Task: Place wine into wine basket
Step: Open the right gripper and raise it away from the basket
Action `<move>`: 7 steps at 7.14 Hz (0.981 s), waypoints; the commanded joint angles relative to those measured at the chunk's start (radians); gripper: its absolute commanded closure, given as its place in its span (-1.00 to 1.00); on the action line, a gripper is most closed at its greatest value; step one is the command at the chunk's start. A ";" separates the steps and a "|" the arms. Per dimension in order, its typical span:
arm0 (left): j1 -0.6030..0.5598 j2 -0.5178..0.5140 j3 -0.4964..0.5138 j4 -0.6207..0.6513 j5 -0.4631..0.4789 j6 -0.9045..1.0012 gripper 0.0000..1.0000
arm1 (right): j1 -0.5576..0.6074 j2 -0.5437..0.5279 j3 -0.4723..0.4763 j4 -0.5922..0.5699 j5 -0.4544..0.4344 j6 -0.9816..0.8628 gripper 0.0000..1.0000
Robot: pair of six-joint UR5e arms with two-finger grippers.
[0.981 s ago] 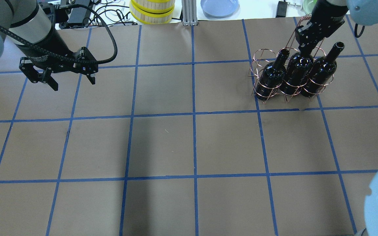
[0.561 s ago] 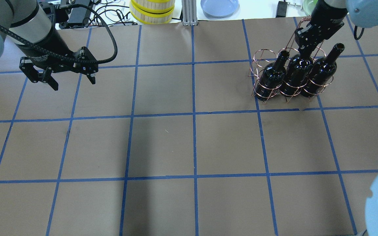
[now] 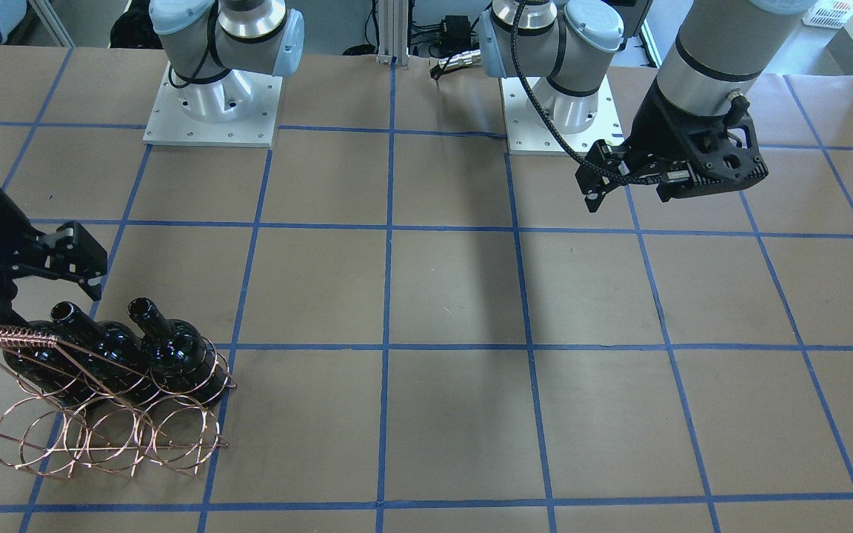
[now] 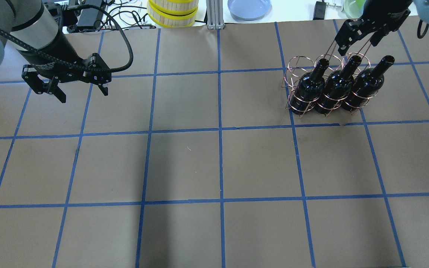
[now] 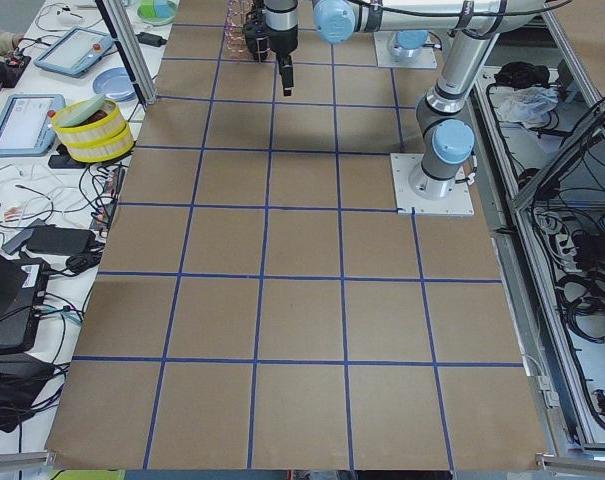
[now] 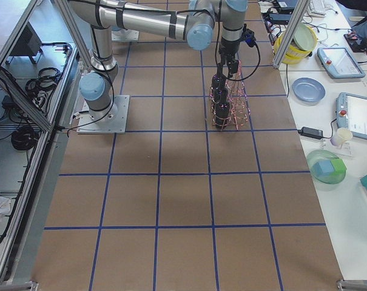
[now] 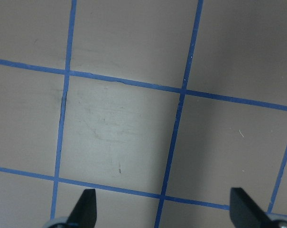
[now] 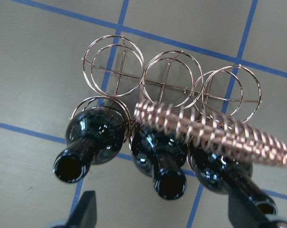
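Wine bottle is sitting in the middle ring of the basket. Right jaws are hanging open just above the basket, and left jaws are gaping well away from it. The glass is looking heavy, slick and breakable, so I'd grip it by the neck.

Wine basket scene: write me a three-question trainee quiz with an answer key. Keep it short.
1. How many bottles stand in the wine basket?
2. True or false: the right gripper is shut on a bottle's neck.
3. Pick one. The left gripper is: A) open above the bare table; B) holding a bottle; C) touching the basket.

Key: 1) three, all in one row, with the other row of rings empty; 2) false, it is open and holds nothing; 3) A.
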 commanded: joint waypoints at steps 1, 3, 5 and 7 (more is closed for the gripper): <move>0.001 -0.001 0.000 0.000 0.000 0.001 -1.00 | 0.007 -0.143 0.000 0.151 -0.003 0.023 -0.98; -0.001 -0.001 0.000 0.000 0.000 0.002 -1.00 | 0.061 -0.235 0.000 0.265 0.002 0.160 -0.99; 0.001 0.001 0.000 0.000 0.000 0.001 -1.00 | 0.264 -0.227 0.000 0.259 -0.015 0.446 -1.00; 0.001 0.001 0.000 -0.001 0.000 -0.004 -1.00 | 0.268 -0.232 0.027 0.267 -0.013 0.431 -0.99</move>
